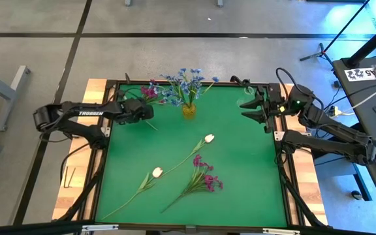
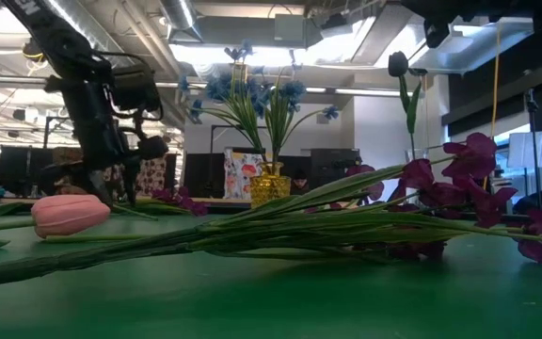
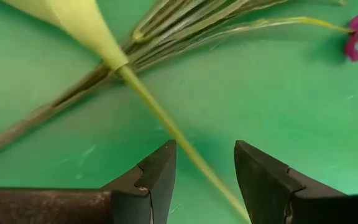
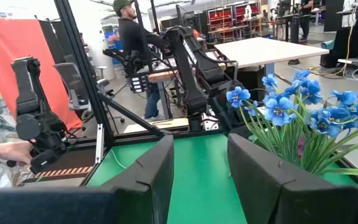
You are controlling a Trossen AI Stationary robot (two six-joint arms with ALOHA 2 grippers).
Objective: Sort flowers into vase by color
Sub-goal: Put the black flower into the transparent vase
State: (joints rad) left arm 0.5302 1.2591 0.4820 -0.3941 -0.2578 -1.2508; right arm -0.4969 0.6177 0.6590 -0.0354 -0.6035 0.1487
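Observation:
My left gripper (image 1: 149,112) (image 3: 204,152) is open, low over the table's far left part. Its fingers stand on either side of the thin stem (image 3: 166,121) of a flower (image 1: 150,92) lying there; I see no touch. Blue flowers (image 1: 187,83) stand with their stems in a yellow vase (image 1: 188,110) (image 2: 269,185). Two white tulips (image 1: 209,138) (image 1: 157,172) and a magenta cluster (image 1: 205,180) lie flat in the middle and near part of the table. My right gripper (image 1: 248,108) (image 4: 201,149) waits open at the far right, clear of everything.
An upright green stem with a dark bud (image 2: 406,94) stands near the far right corner. The table has a raised dark frame (image 1: 281,163). Bare green mat lies along the right side (image 1: 253,170). People stand in the room beyond (image 4: 135,37); a hand (image 4: 8,152) shows there.

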